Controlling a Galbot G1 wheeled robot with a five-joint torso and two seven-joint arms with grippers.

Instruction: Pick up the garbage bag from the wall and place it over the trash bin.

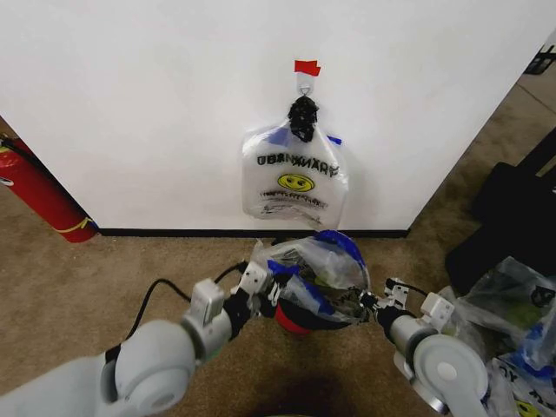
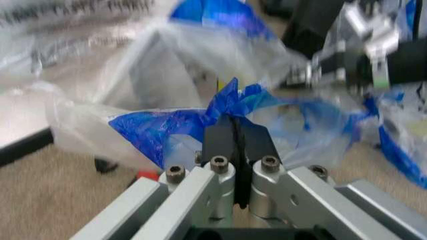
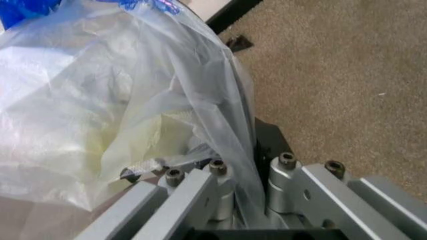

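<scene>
Plastic of the garbage bag (image 1: 314, 265) is stretched between both grippers, draped over the trash bin (image 1: 300, 320) on the carpet (image 1: 69, 287) near the wall (image 1: 148, 104). The left gripper (image 2: 235, 132) has its jaws closed on a blue edge; the right gripper (image 3: 245, 150) is clamped on clear film. Another bag (image 1: 294, 178) hangs from the wall hook (image 1: 304, 82).

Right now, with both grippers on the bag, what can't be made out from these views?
- Bin: head view, the garbage bag drapes over it; whether the bag's mouth rings the rim cannot be told.
- Right gripper fingertips: right wrist view, veiled by bag film pinched between them.
- Bag lettering: left wrist view, motion-blurred.
- Left gripper: shut on a blue edge; the bin beneath is covered by plastic.
</scene>
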